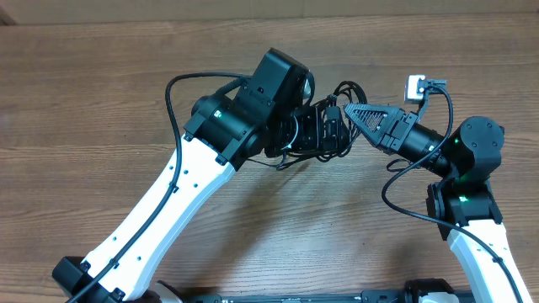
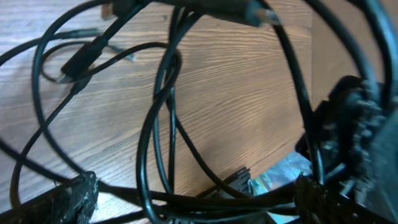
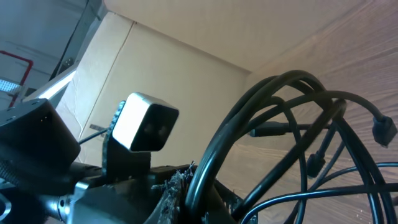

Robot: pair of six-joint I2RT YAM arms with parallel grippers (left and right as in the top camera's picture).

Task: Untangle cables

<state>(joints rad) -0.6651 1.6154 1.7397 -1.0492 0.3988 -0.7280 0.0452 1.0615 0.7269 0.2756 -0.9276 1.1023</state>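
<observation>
Black cables [image 3: 202, 171] were bunched in a tangle between the two grippers, over the far middle of the wooden table [image 1: 101, 84]. The right gripper [image 1: 354, 109] was pinched closed on their loops. The left gripper [image 2: 196, 208] stood spread wide around the strands.

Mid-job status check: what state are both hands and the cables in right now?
left hand: open, cable strands running between its fingers, none gripped.
right hand: shut on the cables.
cables: tangled, loops crossing one another, one bundle held by the right hand, plug ends loose.
</observation>
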